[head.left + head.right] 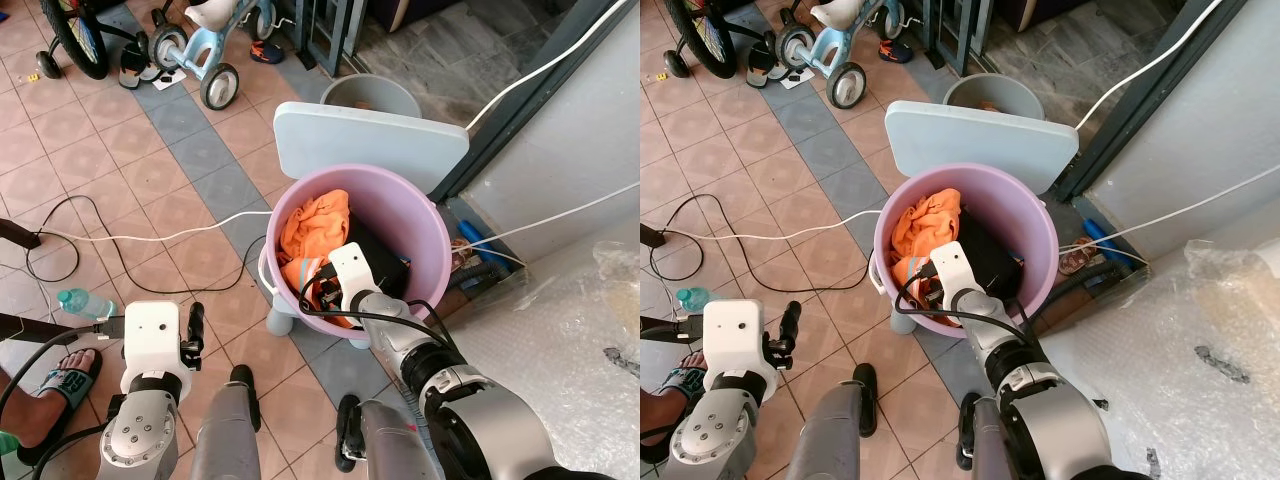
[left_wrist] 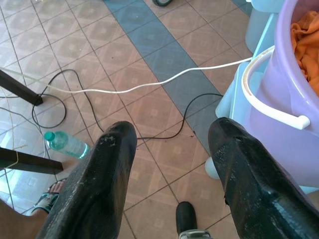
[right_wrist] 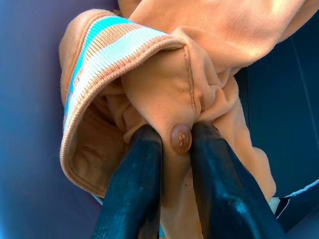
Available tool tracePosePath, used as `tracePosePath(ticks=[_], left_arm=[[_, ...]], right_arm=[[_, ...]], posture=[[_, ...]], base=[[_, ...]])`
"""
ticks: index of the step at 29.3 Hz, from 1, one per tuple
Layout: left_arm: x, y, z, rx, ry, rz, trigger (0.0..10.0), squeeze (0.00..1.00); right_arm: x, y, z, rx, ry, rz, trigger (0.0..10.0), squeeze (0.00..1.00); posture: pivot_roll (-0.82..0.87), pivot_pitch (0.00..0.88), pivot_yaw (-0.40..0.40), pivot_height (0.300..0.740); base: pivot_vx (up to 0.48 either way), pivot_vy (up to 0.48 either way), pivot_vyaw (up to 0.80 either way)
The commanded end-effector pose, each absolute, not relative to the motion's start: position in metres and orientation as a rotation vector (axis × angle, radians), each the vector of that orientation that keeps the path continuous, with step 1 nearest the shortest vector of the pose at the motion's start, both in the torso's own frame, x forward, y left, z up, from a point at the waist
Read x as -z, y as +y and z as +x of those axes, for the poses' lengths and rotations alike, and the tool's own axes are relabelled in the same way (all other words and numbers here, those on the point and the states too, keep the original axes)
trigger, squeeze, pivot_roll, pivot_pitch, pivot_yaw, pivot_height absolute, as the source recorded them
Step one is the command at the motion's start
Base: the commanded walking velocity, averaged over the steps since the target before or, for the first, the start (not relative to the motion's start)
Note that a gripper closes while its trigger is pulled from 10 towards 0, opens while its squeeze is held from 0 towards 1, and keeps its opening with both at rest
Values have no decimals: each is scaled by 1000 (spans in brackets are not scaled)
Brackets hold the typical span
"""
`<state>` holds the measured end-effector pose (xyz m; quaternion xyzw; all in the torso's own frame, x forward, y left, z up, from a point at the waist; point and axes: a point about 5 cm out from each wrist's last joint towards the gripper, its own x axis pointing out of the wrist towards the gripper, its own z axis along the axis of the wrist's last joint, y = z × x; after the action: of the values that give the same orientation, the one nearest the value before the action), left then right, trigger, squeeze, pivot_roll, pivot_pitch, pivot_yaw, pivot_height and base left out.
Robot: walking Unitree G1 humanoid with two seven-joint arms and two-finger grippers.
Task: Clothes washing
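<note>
Tiled floor (image 1: 150, 190) | right claw (image 3: 175, 149) pinching orange garment (image 3: 199, 74) in pink bucket (image 1: 400, 210)

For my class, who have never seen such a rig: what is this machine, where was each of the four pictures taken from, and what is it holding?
It is a walking humanoid robot with two silver arms. The two wide pictures come from its head cameras, looking down at a tiled floor. The other two come from wrist cameras. A purple bucket stands on a pale blue stool. The right gripper is inside it, jaws pinched on an orange garment. The left gripper hangs open above the floor, near a plastic bottle and cables.
</note>
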<state>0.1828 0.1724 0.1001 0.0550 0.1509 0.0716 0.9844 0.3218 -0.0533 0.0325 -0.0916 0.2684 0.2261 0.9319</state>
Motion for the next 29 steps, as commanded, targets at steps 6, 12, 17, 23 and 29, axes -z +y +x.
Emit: tracePosePath(ticks=[6,12,17,23,29], left_arm=[[-93,175,183,-159,329,115,10000,0],[-92,173,199,-151,300,103,10000,0],[-96,169,221,-123,251,72,10000,0],[-101,165,247,-110,187,91,10000,0],[-97,156,261,-119,163,74,10000,0]], right_arm=[[-35,-51,323,-439,543,-126,0,0],[-61,-59,343,-416,416,-51,0,0],[-92,-75,362,-402,285,-14,0,0],[-156,-106,383,-383,0,-15,0,0],[-198,-136,372,-247,-240,29,0,0]], posture=[[200,318,-84,740],[180,260,-81,740],[155,189,-70,740],[94,119,-44,740],[27,57,-25,740]], base=[[0,0,0],[0,0,0],[0,0,0],[0,0,0],[0,0,0]])
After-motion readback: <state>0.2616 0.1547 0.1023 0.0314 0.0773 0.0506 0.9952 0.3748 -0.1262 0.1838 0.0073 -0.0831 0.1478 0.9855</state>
